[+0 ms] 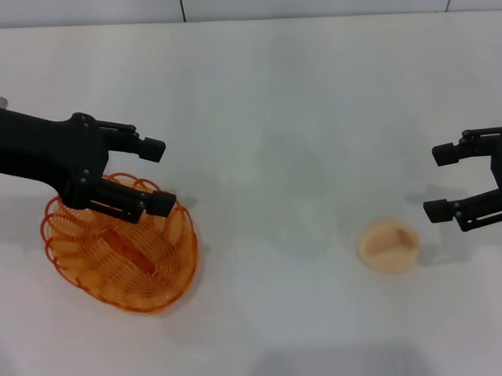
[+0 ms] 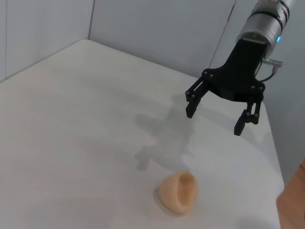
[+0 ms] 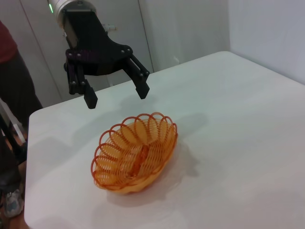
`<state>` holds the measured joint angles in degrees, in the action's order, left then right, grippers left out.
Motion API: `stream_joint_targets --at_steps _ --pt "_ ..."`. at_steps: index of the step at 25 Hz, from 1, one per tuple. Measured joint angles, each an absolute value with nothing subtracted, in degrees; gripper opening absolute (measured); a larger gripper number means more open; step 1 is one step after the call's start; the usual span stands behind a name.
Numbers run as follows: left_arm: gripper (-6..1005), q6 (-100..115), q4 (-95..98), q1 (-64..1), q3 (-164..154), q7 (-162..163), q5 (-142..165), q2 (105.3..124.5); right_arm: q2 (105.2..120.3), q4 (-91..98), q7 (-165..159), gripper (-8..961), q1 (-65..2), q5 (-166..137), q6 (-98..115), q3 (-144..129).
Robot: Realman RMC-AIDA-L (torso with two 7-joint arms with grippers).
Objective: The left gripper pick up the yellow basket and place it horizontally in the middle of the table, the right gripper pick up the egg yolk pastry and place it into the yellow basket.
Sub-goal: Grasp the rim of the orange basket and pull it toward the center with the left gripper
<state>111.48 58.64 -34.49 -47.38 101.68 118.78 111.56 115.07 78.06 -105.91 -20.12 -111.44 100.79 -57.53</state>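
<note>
The yellow basket (image 1: 121, 250) rests on the white table (image 1: 273, 113) at the left, its long axis running diagonally. My left gripper (image 1: 160, 176) hovers open over the basket's far right rim, holding nothing. In the right wrist view the same left gripper (image 3: 116, 97) hangs a little above the basket (image 3: 136, 152), not touching it. The egg yolk pastry (image 1: 388, 244) lies on the table at the right. My right gripper (image 1: 436, 181) stands open just right of and beyond the pastry, empty. The left wrist view shows the right gripper (image 2: 214, 122) raised above the pastry (image 2: 178, 192).
A person (image 3: 14, 95) stands past the table's edge beyond the left arm. Grey wall panels (image 1: 310, 0) run along the table's far edge. The table's near-right edge (image 2: 274, 157) drops off close to the pastry.
</note>
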Motion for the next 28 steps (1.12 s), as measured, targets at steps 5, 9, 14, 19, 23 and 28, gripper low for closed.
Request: stream_joint_targets --at_steps 5,9,14,19,23,28 --pt "892 111.38 58.77 -34.54 -47.37 101.68 118.65 111.61 115.05 78.04 -105.91 872 -20.13 -111.44 100.79 -57.57" --pt "892 111.32 58.8 -34.54 -47.37 101.69 118.65 111.61 115.0 78.04 -105.91 872 -20.13 -111.75 100.8 -57.8" --pt "891 111.26 58.91 -34.54 -47.37 101.69 118.64 111.61 115.1 78.04 -105.91 873 -20.17 -112.29 100.81 -57.83" --pt "891 111.26 58.97 -34.54 -47.37 101.69 118.64 111.59 115.13 78.24 -105.91 873 -20.21 -112.32 100.81 -57.83" --pt "891 111.19 58.98 -34.54 -47.38 101.69 118.75 111.46 115.14 78.09 -105.91 873 -20.5 -112.33 100.76 -57.83" --pt "891 111.14 58.98 -34.49 -47.32 101.69 119.24 111.03 115.14 78.05 -105.91 872 -20.73 -112.38 100.72 -57.83"
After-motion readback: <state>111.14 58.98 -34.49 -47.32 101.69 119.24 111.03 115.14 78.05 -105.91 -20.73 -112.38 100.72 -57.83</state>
